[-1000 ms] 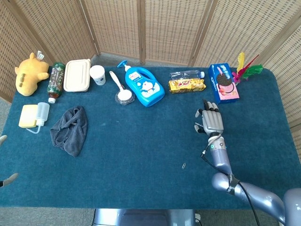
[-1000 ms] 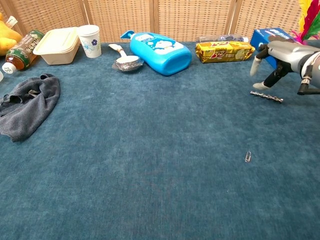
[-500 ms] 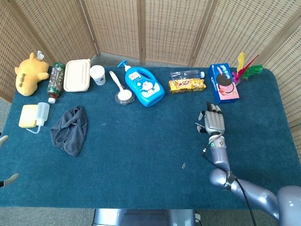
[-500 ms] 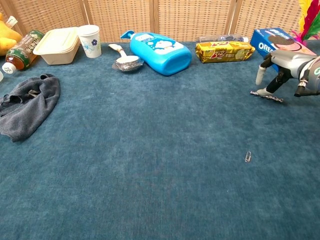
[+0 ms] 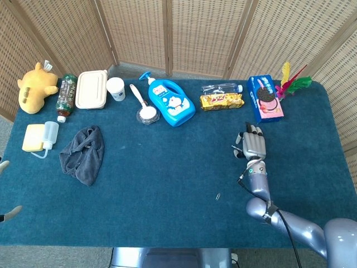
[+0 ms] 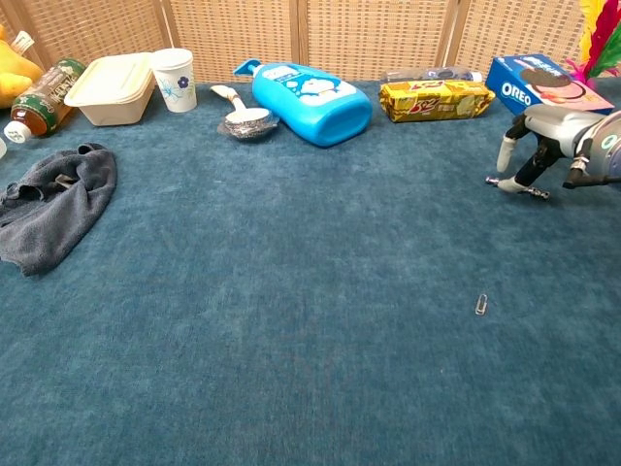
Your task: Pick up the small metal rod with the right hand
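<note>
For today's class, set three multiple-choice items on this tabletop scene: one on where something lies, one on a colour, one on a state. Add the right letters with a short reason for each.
1. Where does the paper clip lie?
A. On bare cloth, nearer the robot than the right hand
B. Inside the paper cup
C. On top of the grey rag

2. What colour is the big detergent bottle?
A. Red
B. Blue
C. Green

3. How is the small metal rod?
A. Lifted clear of the table
B. Standing upright
C. Lying flat on the cloth under the right hand's fingers

Answers:
1 A: the paper clip sits alone on the table, on the near side of the right hand.
2 B: the detergent bottle is blue.
3 C: the small metal rod lies on the cloth with the fingertips reaching down around it.
</note>
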